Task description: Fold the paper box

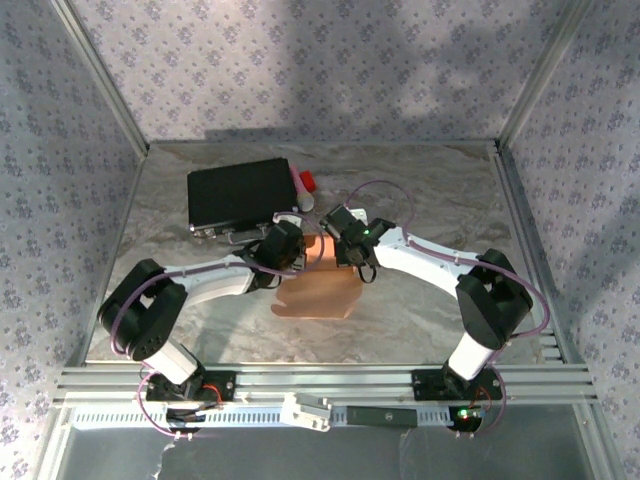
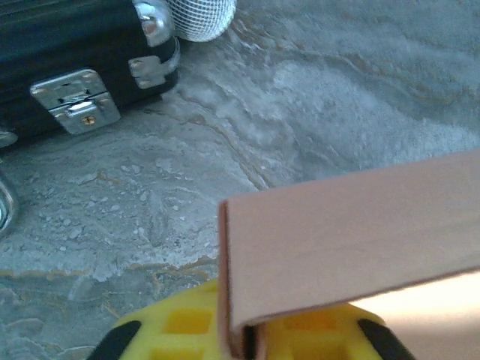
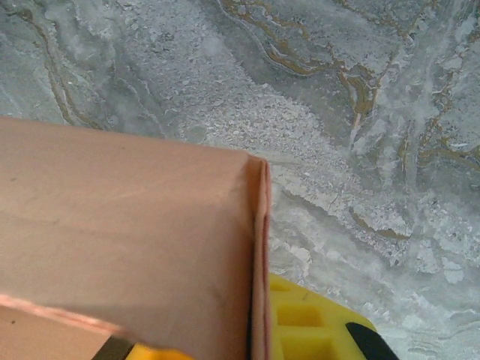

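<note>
The paper box (image 1: 318,292) is salmon-orange cardboard, part folded, lying at the middle of the marble table between both arms. My left gripper (image 1: 301,256) is shut on its far left edge. In the left wrist view a doubled flap of the paper box (image 2: 337,240) stands pinched between the yellow fingers (image 2: 187,326). My right gripper (image 1: 338,254) is shut on the far right edge. In the right wrist view the paper box (image 3: 127,240) shows a folded corner clamped against a yellow finger (image 3: 315,326).
A black case (image 1: 240,195) with metal latches (image 2: 75,101) lies at the back left, close behind the left gripper. A red and white object (image 1: 305,182) rests at its right end. Patterned walls and an aluminium frame enclose the table (image 1: 440,200).
</note>
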Robot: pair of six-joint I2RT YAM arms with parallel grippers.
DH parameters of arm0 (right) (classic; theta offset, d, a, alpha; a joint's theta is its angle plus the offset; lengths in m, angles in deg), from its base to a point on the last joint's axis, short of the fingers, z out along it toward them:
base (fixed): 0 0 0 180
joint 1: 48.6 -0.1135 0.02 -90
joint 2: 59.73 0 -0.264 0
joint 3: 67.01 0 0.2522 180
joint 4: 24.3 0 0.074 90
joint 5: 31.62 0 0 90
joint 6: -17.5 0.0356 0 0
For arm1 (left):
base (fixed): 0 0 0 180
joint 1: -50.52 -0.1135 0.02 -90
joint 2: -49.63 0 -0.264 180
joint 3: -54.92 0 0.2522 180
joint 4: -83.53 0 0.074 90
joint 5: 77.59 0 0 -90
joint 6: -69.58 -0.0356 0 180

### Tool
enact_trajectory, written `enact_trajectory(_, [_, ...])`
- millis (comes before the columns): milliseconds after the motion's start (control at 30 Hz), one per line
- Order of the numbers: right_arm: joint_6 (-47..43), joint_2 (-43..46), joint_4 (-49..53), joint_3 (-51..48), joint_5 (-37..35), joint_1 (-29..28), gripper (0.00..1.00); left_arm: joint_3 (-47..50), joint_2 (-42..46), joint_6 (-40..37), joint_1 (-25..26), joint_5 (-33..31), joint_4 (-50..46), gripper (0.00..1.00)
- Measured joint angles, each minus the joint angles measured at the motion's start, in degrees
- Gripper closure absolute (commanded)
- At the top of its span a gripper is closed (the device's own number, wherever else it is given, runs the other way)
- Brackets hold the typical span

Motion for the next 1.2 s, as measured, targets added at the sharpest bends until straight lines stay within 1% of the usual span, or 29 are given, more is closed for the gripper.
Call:
enact_trajectory(100, [0.39, 0.0, -0.7, 0.17, 0.07, -0.04, 1.0, -0.61, -0.02, 0.35, 0.7, -2.58, -0.44, 1.0])
enact_trajectory(200, [0.61, 0.0, -0.59, 0.57, -0.24, -0.22, 1.0, -3.02, -1.11, 0.92, 2.27, -7.02, -2.89, 1.0])
enact_trajectory(300, [0.66, -0.2, -0.52, 0.7, -0.79, -0.15, 1.0, -5.62, -3.21, 2.99, 3.85, -11.26, -5.27, 1.0])
enact_trajectory(433, [0.79, -0.85, -0.42, 0.72, -1.01, -0.15, 1.0, -6.8, -4.35, 6.01, 5.99, -15.91, -8.04, 0.99])
enact_trajectory(467, [0.79, -0.96, -0.42, 0.72, -0.98, -0.15, 1.0, -6.95, -4.42, 6.47, 6.34, -16.57, -8.55, 0.91])
enact_trajectory(533, [0.79, -0.96, -0.44, 0.72, -0.98, -0.15, 1.0, -7.34, -4.39, 7.02, 6.86, -17.7, -9.77, 0.7])
enact_trajectory(600, [0.79, -0.96, -0.42, 0.72, -1.03, -0.15, 1.0, -7.52, -4.28, 7.23, 7.1, -18.8, -11.37, 0.58])
enact_trajectory(633, [0.76, -0.96, -0.44, 0.7, -0.94, -0.15, 1.0, -7.54, -3.96, 7.43, 7.21, -19.1, -12.39, 0.55])
enact_trajectory(700, [0.79, -0.96, -0.5, 0.7, -0.94, -0.17, 1.0, -7.58, -2.4, 8.28, 7.5, -19.41, -14.86, 0.5])
enact_trajectory(833, [0.79, -0.96, -0.7, 0.68, -0.68, -0.13, 1.0, -8.02, 2.71, 9.51, 7.52, -18.03, -18.32, 0.46])
enact_trajectory(1033, [0.83, -0.96, -0.7, 0.68, 0.07, 0.33, 1.0, -9.44, 8.41, 9.9, 6.62, -12.13, -20.31, 0.46])
enact_trajectory(1167, [1.03, -0.92, -0.72, 0.68, 0.39, 0.46, 1.0, -9.49, 10.25, 9.84, 4.81, -9.2, -21.97, 0.47])
enact_trajectory(1200, [1.03, -0.87, -0.72, 0.68, 0.44, 0.59, 1.0, -9.49, 10.64, 9.81, 4.28, -8.72, -22.45, 0.49])
